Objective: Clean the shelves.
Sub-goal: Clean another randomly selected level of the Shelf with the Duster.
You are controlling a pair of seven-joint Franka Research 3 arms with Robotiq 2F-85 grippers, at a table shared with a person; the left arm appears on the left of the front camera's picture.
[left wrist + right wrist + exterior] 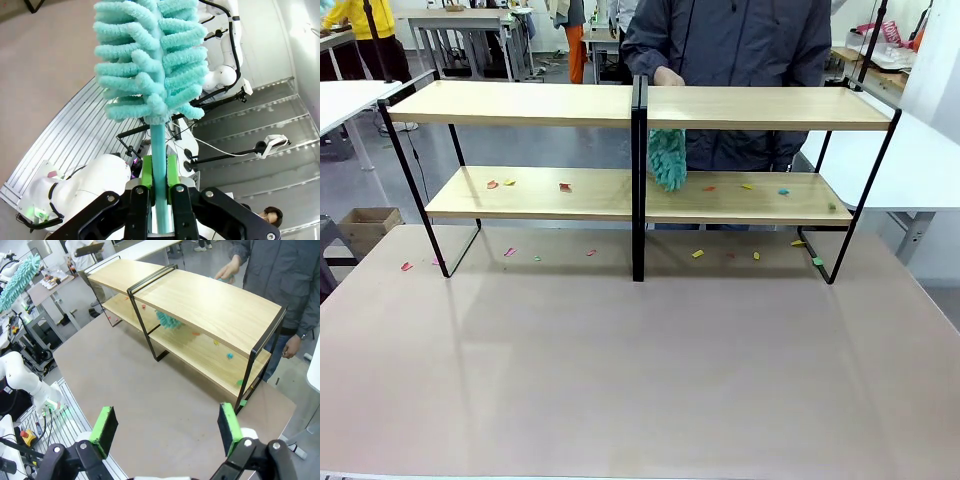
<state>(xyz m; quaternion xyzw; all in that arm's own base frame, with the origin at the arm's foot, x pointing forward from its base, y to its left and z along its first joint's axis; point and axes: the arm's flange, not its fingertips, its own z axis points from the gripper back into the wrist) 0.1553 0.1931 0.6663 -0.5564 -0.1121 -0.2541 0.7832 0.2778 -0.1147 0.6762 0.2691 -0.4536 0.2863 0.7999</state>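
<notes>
Teal chenille stands just past the left pincer [159,175]. Its jaws are clenched on the handle of a teal duster [150,60], with the green pads pressed against the stick on either side and the fluffy head straight out beyond the fingertips. The right pincer [167,425] is released, its pads wide apart with nothing between them, above the table [150,390]. Ahead of it and well apart stand the shelves [210,302], on the far part of that table. A person's hand [227,272] is at the far edge of the top board. A second duster [167,320] hangs below that board, just beside the black centre divider. Coloured scraps [563,187] lie on the lower board and on the table beneath.
</notes>
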